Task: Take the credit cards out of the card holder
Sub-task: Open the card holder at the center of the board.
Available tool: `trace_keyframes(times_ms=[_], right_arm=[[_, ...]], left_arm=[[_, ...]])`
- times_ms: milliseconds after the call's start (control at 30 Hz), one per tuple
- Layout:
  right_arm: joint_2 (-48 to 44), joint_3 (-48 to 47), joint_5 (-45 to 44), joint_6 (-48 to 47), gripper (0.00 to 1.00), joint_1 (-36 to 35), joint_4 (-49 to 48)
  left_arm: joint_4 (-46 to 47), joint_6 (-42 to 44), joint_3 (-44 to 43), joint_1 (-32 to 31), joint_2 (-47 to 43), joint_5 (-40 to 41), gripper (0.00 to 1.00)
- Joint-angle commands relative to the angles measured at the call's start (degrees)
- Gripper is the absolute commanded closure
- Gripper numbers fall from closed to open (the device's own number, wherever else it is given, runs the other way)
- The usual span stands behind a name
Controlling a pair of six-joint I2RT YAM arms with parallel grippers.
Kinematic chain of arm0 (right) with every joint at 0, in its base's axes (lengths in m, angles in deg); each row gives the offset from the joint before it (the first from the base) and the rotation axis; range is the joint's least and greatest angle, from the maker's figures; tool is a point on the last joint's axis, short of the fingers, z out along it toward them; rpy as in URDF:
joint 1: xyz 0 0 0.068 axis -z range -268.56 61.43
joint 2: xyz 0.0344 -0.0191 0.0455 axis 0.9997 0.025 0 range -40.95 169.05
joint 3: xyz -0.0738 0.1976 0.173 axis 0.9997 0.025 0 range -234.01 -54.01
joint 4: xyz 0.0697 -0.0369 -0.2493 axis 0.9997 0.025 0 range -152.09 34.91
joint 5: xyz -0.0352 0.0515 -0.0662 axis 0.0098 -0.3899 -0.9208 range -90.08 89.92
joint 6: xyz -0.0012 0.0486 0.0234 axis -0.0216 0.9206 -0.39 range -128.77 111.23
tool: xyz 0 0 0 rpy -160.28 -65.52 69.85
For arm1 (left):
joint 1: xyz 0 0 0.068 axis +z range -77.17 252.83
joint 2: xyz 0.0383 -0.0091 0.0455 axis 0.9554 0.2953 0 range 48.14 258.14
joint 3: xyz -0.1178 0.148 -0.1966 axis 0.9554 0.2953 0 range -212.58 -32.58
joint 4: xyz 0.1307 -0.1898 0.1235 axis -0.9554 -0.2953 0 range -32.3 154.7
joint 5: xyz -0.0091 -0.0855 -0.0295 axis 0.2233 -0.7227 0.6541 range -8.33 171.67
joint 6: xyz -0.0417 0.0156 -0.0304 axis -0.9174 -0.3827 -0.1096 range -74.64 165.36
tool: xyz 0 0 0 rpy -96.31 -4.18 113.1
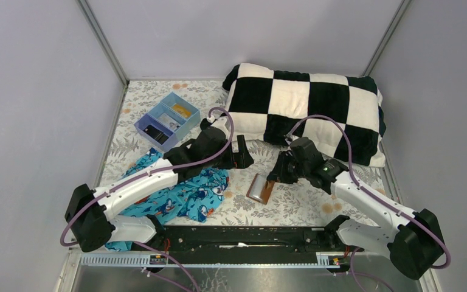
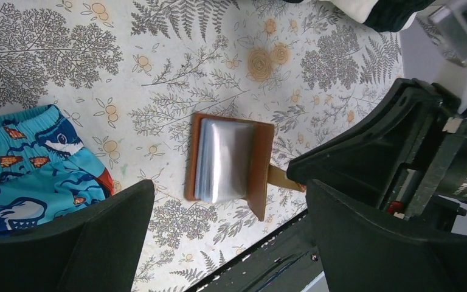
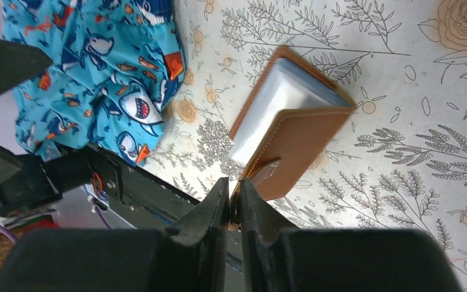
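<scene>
Your right gripper (image 3: 234,204) is pinched narrow on the tab (image 3: 269,170) of the card holder (image 1: 260,188), which lies part-open on the tabletop (image 1: 298,204) between the arms. Your left gripper (image 2: 228,194) hangs wide above it. A shark-print cloth (image 1: 188,194) lies near its left. The pillow (image 1: 304,109) and tray (image 1: 167,120) sit near each other.

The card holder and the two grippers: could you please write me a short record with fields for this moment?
card holder: on the table, partly open, pale sleeves showing
right gripper: shut on the card holder's snap tab
left gripper: open, above the card holder
credit cards: none seen outside it
nearby: shark-print cloth to its left
</scene>
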Motion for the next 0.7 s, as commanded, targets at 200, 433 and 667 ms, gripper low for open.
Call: trace_keyframes(times_ms=[200, 433, 667], right_arm=[[-2.5, -1.0, -10.3, -6.3, 0.89, -0.3, 10.6], [-4.4, 8.4, -21.8, 3.6, 0.51, -0.3, 14.3], [0.2, 8.2, -24.9, 10.0, 0.34, -0.3, 15.1]], left_arm=[[1.7, -1.6, 1.2, 0.0, -0.5, 0.8, 0.01], [1.9, -1.6, -0.1, 0.0, 3.6, -1.3, 0.01], [0.5, -1.5, -0.3, -0.1, 5.9, -2.1, 0.01]])
